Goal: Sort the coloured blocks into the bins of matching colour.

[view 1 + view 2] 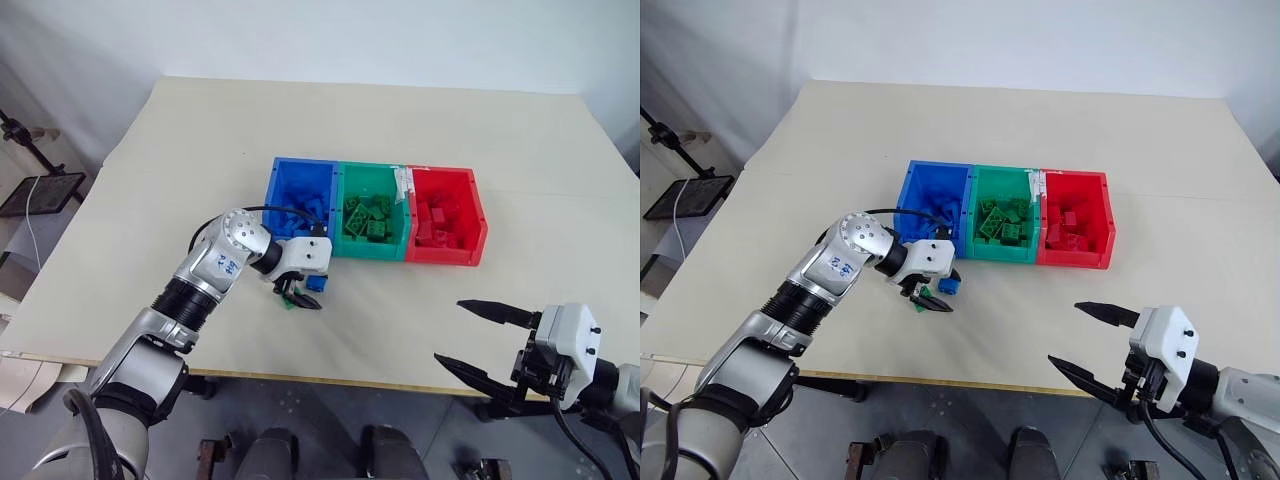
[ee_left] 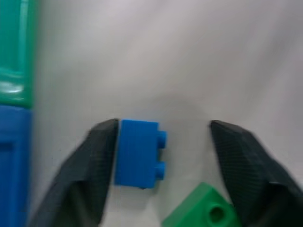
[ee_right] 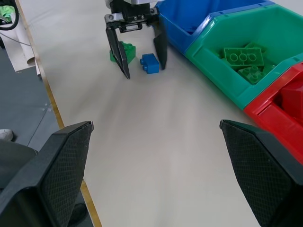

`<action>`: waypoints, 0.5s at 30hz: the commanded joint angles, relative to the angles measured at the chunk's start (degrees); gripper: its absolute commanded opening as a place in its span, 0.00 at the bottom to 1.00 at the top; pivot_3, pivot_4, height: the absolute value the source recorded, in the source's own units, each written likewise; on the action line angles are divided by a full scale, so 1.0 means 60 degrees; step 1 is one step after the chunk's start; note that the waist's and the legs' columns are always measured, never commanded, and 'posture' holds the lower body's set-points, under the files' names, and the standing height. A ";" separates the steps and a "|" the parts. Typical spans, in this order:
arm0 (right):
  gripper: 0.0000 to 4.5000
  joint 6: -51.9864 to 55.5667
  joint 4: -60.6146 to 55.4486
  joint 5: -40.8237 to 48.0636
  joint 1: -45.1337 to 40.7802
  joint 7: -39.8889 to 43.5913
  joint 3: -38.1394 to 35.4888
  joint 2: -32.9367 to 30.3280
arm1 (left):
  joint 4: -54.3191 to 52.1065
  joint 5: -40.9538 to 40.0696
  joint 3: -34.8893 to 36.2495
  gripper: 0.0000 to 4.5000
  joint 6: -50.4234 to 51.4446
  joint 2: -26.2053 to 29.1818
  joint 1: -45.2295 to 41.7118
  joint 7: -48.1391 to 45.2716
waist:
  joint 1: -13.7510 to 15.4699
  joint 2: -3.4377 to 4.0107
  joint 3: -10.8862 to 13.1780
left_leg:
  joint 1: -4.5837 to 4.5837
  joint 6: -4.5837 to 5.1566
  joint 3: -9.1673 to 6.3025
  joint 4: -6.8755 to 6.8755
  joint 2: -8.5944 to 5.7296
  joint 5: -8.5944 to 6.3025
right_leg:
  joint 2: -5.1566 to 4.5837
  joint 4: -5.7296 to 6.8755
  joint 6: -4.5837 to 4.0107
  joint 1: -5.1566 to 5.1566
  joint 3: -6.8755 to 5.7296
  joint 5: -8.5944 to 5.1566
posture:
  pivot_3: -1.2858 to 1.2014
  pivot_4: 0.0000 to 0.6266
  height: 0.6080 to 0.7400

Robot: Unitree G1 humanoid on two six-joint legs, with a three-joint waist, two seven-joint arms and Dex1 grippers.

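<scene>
So the step in hand looks like the pick of the small blue studded plastic brick (image 3: 150, 63). It's lying on the pale tabletop (image 1: 400, 130) just in front of the blue open-topped plastic bin (image 1: 300, 200), toward the near edge, with a small green studded plastic brick (image 3: 123, 50) right beside it. The left gripper (image 3: 141, 60) is lowered over it, jaws partly open with the blue brick between them: one jaw looks to be touching the brick's side, the other is well clear, so nothing is held yet. The right gripper (image 1: 470, 335) is parked near the near right corner, jaws spread wide and empty. The green plastic bin (image 1: 372, 212) and red plastic bin (image 1: 446, 215) are already loaded with bricks. Next, the jaws probably need closing squarely on the blue brick, without catching the green one, followed by a short lift into the blue bin.
</scene>
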 commanded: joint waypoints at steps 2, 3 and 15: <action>1.00 0.0026 -0.0216 0.0010 -0.0052 -0.0044 -0.0087 -0.0077 | -0.0284 0.0101 -0.0069 0.36 0.0103 -0.0011 0.0063 0.0100 | 0.0028 0.0000 0.0000 | -0.0002 0.0000 0.0000 0.0002 -0.0001 0.0000 | -0.0001 0.0000 0.0000 0.0002 0.0001 0.0000 | 0.52 0.24 1.00; 1.00 0.0032 -0.0216 0.0003 -0.0055 -0.0052 -0.0077 -0.0073 | -0.0288 0.0060 -0.0031 0.28 0.0100 -0.0037 0.0073 0.0143 | 0.0033 0.0000 0.0000 | -0.0002 0.0000 -0.0002 0.0005 -0.0002 0.0000 | -0.0002 0.0000 0.0000 0.0003 0.0001 0.0000 | 0.52 0.24 1.00; 1.00 0.0000 -0.0822 0.0417 0.0104 -0.1131 -0.0095 0.0902 | -0.0991 -0.2762 0.3233 0.20 0.1025 -0.0942 0.0589 0.1792 | -0.0012 0.0000 0.0000 | -0.0007 -0.0001 -0.0011 0.0007 0.0005 0.0000 | -0.0001 0.0000 0.0000 0.0001 -0.0002 0.0000 | 0.52 0.24 1.00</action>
